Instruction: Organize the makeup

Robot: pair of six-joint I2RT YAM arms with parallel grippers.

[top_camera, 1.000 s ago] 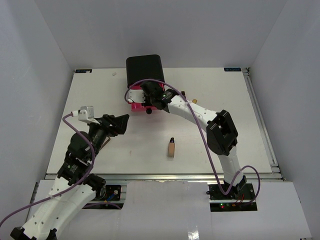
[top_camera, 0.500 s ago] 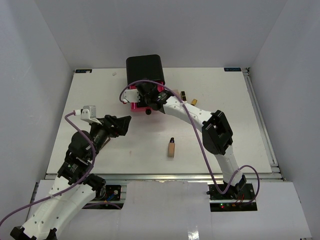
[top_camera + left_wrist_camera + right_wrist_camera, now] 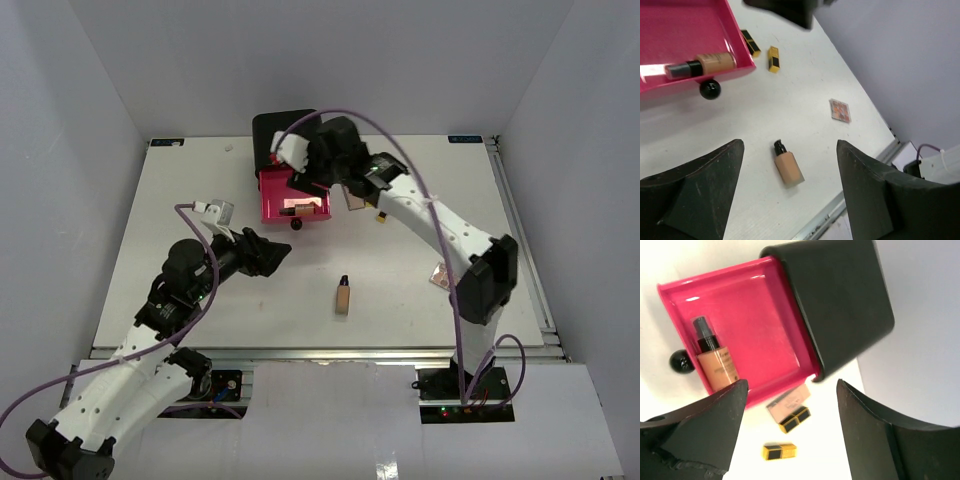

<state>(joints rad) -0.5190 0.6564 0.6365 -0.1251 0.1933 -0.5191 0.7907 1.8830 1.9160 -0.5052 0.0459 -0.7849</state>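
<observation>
The beige black-capped tube (image 3: 715,362) lies in the open pink drawer (image 3: 755,305) of the black box (image 3: 840,295); it also shows from the top (image 3: 300,207) and in the left wrist view (image 3: 702,64). The flat tan compact (image 3: 788,401) and two black-and-gold lipsticks (image 3: 795,419) (image 3: 780,451) lie right of the drawer. The beige pump bottle (image 3: 343,296) (image 3: 788,165) lies mid-table. The eyeshadow palette (image 3: 438,275) (image 3: 840,110) lies further right. My right gripper (image 3: 320,168) (image 3: 790,435) hangs open and empty above the drawer's right side. My left gripper (image 3: 282,255) (image 3: 790,200) is open and empty, left of the pump bottle.
The drawer's black knob (image 3: 297,224) sticks out toward me. White walls close in the table (image 3: 180,200) on three sides. A metal rail (image 3: 320,352) runs along the near edge.
My right gripper has lifted back from the drawer front, and the open drawer with the tube inside now shows. My left gripper has moved right, toward the pump bottle.
</observation>
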